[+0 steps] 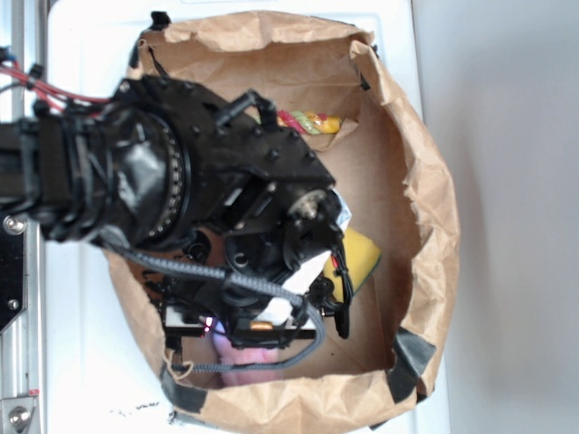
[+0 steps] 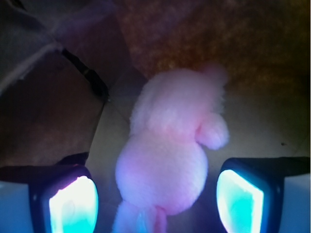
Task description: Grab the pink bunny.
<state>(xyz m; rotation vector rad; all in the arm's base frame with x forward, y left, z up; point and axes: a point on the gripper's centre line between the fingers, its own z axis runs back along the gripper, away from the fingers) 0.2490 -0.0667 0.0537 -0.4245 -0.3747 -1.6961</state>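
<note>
The pink bunny [image 2: 167, 160] lies on the floor of the brown paper bag [image 1: 425, 208], in the near corner by the taped edge. In the exterior view only a sliver of pink shows under the arm. The end effector [image 2: 155, 201] stands wide, its two glowing pads [image 2: 73, 206] either side of the bunny's rounded body with clear gaps on both sides; it holds nothing. The bunny sits slightly left of centre between the pads, and its lower end runs off the bottom of the wrist view.

Judgement: you are at the final approach, alignment nearly done. Descend straight, keeping the round body between the pads rather than the ears or a limb, and close only when the pads flank its widest part. The plush will compress, so close fully and check the hold before lifting. Watch the bag wall close behind the arm, and keep clear of the yellow sponge [image 1: 360, 258] and the striped rope [image 1: 309, 120].
</note>
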